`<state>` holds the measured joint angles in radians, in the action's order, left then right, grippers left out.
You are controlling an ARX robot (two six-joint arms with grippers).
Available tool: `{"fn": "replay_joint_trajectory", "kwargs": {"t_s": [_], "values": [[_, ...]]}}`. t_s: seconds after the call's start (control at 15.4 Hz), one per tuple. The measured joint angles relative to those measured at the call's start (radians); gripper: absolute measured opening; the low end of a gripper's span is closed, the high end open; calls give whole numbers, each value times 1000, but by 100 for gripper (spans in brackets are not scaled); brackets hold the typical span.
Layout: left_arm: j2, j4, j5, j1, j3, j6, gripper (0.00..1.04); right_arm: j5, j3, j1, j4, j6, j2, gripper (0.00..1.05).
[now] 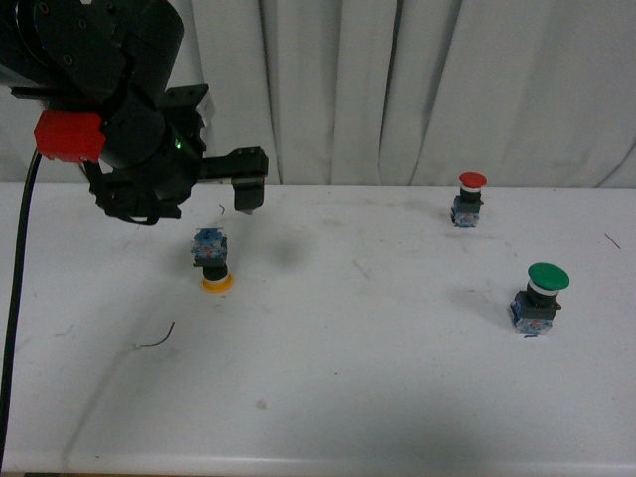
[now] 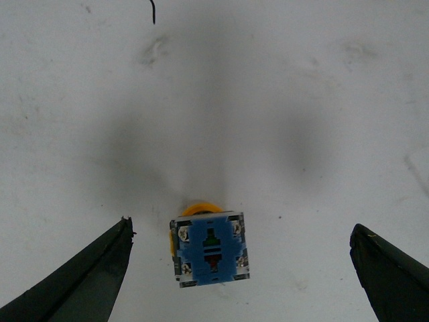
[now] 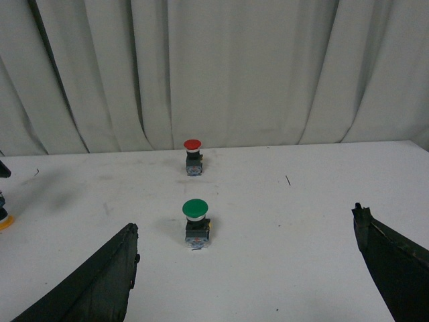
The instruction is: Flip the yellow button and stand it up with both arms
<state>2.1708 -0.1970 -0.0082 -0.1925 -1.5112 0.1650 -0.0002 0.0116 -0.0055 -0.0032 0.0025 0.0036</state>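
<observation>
Yellow button (image 1: pixel 211 260) inverted on cap; left claw (image 2: pixel 241 227) spread, seemingly hovering above.

Blue-based yellow button (image 1: pixel 211 260), white table (image 1: pixel 397 397)

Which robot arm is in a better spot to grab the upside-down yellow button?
Left. The left gripper, open, hangs right over the yellow button, a finger on each side. The right gripper, open too, faces the green button, far from the yellow one.

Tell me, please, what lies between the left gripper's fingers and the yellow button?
Nothing: in the left wrist view, only bare white table separates the yellow button from both open fingers.
</observation>
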Motion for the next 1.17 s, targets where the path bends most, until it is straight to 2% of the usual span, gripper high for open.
{"fn": "replay_joint_trajectory", "kwargs": {"t_s": [0.72, 0.91, 1.17], "values": [[85, 3, -38, 16, -27, -58, 97, 0, 0, 0, 0, 0, 0, 98], [85, -6, -38, -1, -27, -65, 65, 0, 0, 0, 0, 0, 0, 98], [82, -19, -45, -11, -27, -69, 33, 0, 0, 0, 0, 0, 0, 98]]}}
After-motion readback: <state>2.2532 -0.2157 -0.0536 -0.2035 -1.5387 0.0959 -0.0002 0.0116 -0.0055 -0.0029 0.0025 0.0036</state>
